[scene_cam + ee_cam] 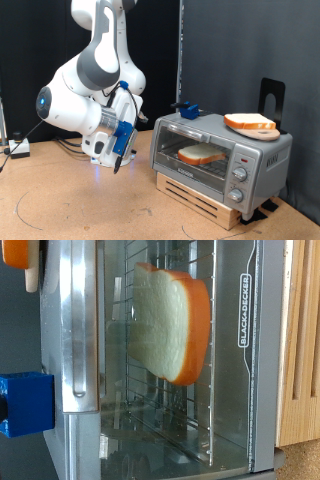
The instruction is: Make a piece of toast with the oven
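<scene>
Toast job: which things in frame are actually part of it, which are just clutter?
Part of the job:
- piece of toast, inside behind the shut glass door
- oven
- end effector, hanging at the exterior view's left of the oven, nothing seen between its fingers

Just lying about:
- second slice on a wooden disc on the oven top
- blue block on the oven top
- wooden pallet under the oven

The oven point(218, 152) is silver-grey with a white-lettered panel. Inside it, the piece of toast point(172, 322) shows a pale cream face and orange-brown crust (a similar slice point(250, 123) sits atop it). A blue block point(25, 404) rests on its roof.
</scene>
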